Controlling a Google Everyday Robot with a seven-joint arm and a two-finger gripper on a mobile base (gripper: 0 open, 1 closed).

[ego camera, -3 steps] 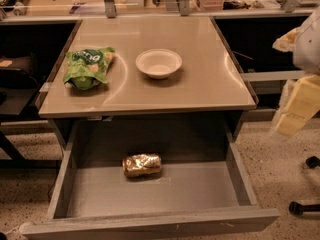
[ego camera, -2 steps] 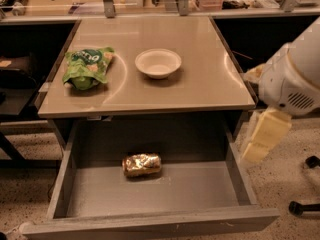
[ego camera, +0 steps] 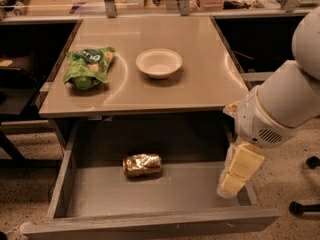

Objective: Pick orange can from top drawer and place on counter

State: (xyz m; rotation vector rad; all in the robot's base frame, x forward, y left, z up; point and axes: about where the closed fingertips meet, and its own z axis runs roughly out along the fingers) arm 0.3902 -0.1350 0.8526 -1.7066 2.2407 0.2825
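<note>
Since a second ago the white arm (ego camera: 280,104) has swung in from the right edge and dropped lower (back then only part of it showed at the far right). The cream-yellow gripper (ego camera: 231,184) now hangs at the right side wall of the top drawer (ego camera: 165,196), below the front right corner of the desk (ego camera: 200,84). The gripper is spread wide open. The orange can (ego camera: 142,165) has not shifted. It lies on its side on the drawer's grey bottom, a little left of centre and toward the back, well apart from the gripper. The drawer stands pulled out beneath the desk. On the desk a green snack bag (ego camera: 89,66) lies at the left, and a white bowl (ego camera: 159,63) sits upright near the middle, apart from the bag. Neither has moved.
</note>
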